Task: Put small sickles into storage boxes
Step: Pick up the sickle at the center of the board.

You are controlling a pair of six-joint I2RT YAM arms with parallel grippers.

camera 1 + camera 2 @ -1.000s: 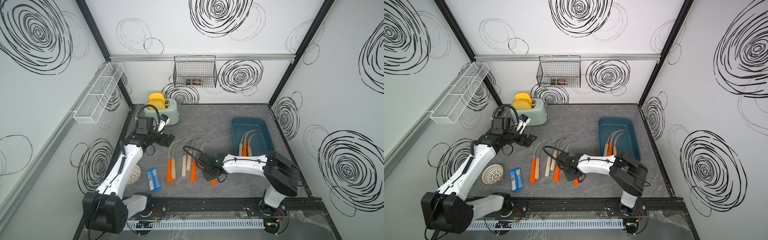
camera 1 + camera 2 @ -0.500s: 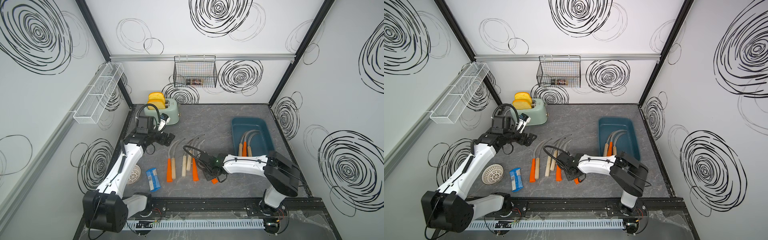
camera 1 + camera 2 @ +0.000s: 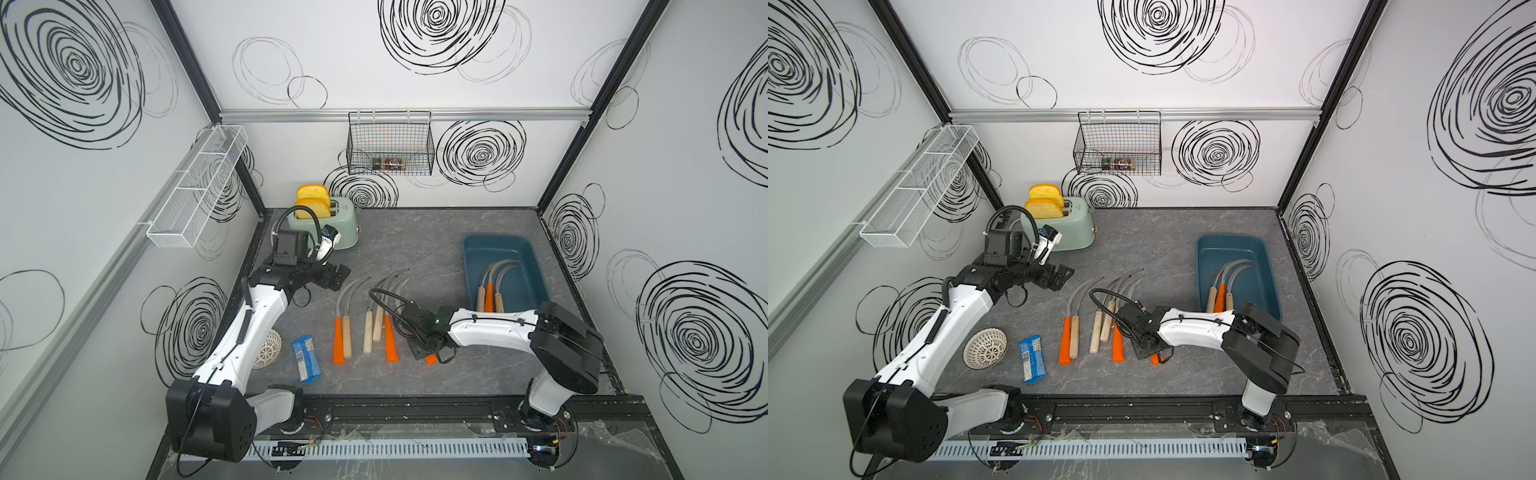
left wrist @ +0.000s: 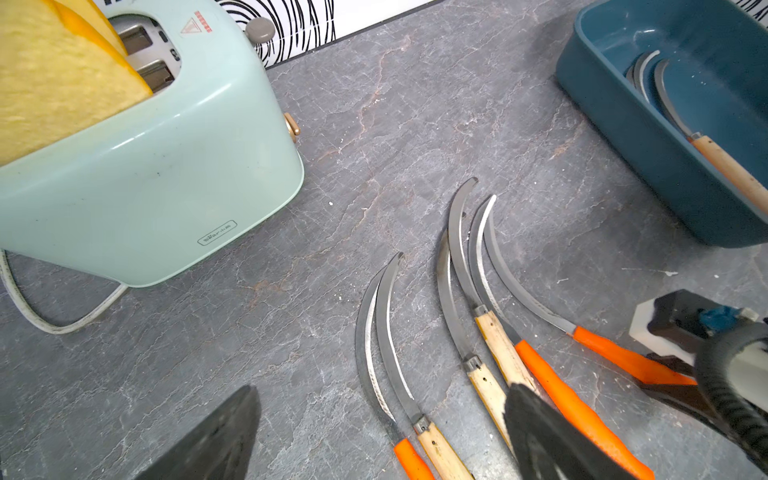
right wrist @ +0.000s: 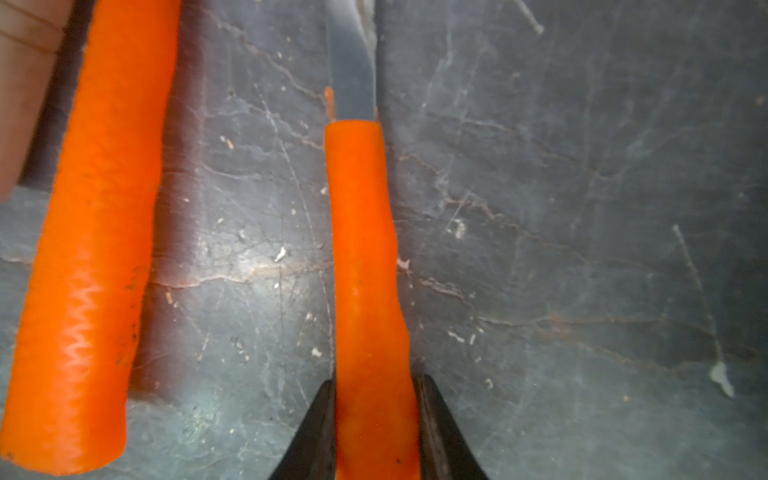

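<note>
Several small sickles [image 3: 365, 328] lie side by side mid-table, orange and pale wood handles toward the front. My right gripper [image 3: 424, 351] is low at the right end of that row, shut on the orange handle [image 5: 365, 270] of one sickle; its handle end [image 3: 1155, 359] pokes out in front. Another orange handle [image 5: 91, 249] lies close beside it. The teal storage box [image 3: 505, 245] at the right holds three sickles [image 3: 490, 286]. My left gripper [image 3: 334, 278] hangs open behind the row's left end, over the blades [image 4: 386, 332], holding nothing.
A mint toaster [image 3: 332, 226] with bread stands at the back left. A white strainer [image 3: 268, 355] and a blue packet [image 3: 306, 358] lie at the front left. A black wire basket [image 3: 390, 149] and a white mesh rack [image 3: 195, 187] hang on the walls.
The right gripper's jaws have closed in onto the orange handle. The left arm has not moved.
</note>
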